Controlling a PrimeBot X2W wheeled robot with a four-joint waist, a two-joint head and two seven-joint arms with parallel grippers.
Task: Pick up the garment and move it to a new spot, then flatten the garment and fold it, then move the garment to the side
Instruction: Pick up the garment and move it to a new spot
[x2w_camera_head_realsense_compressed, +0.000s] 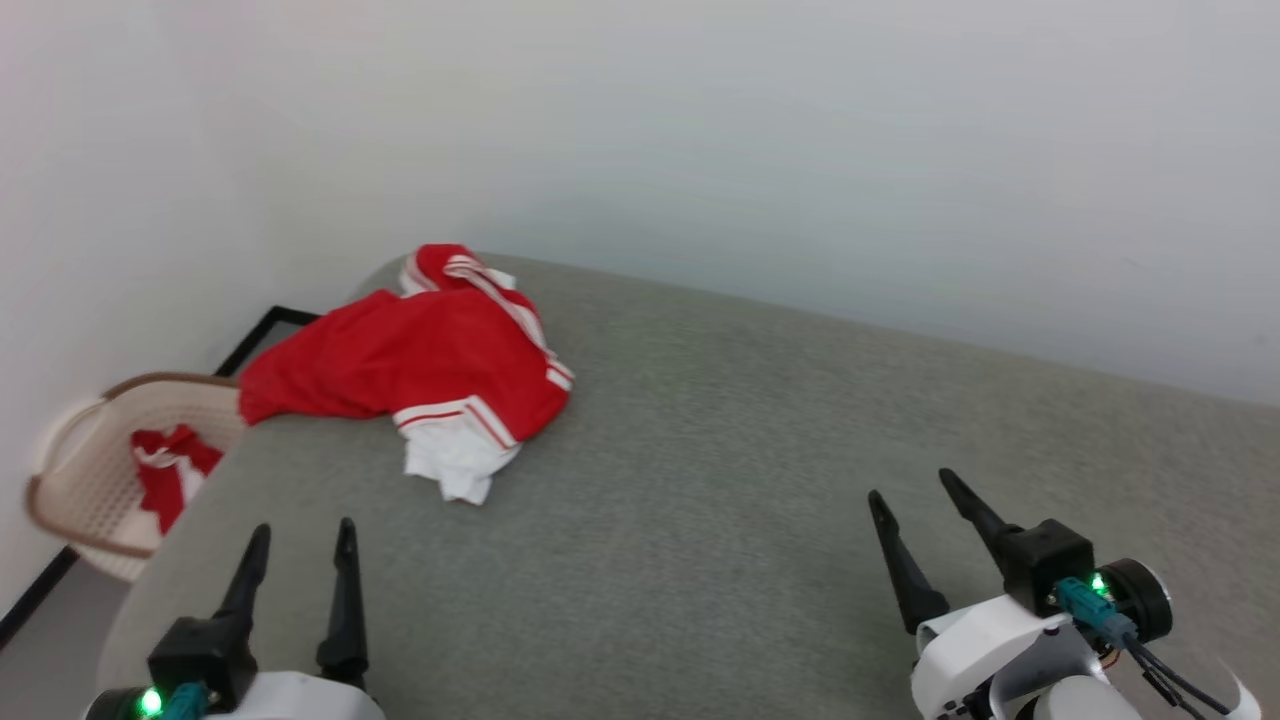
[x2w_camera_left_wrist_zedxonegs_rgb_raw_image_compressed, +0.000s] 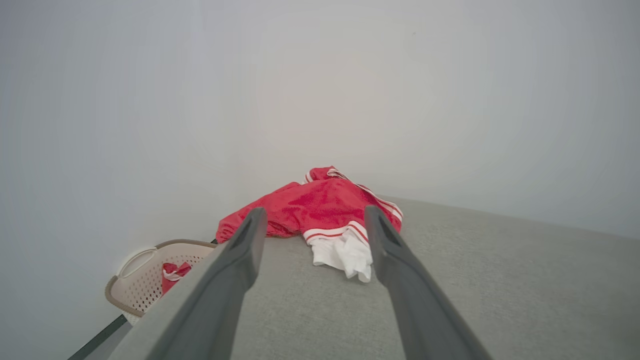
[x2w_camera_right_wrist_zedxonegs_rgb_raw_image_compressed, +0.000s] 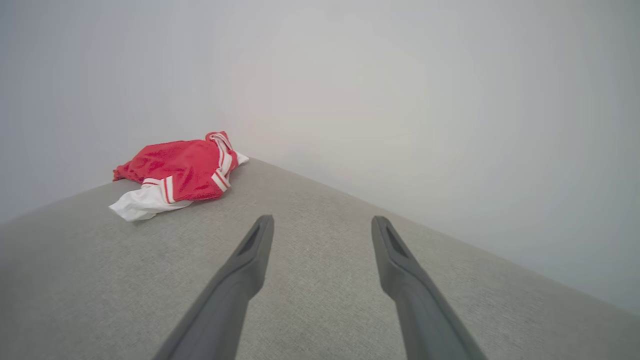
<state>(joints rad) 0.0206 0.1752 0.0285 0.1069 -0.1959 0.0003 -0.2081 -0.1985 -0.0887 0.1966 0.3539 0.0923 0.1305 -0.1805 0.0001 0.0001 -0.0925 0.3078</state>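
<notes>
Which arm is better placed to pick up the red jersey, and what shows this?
Left. The left gripper, open, points at the garment, which lies at the far left of the grey surface and shows between its fingers in the left wrist view. The right gripper, also open, sits off to the right.

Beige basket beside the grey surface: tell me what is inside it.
A small red-and-white cloth lies crumpled inside the basket. The grey surface covers part of the basket, so anything else in there cannot be seen.
</notes>
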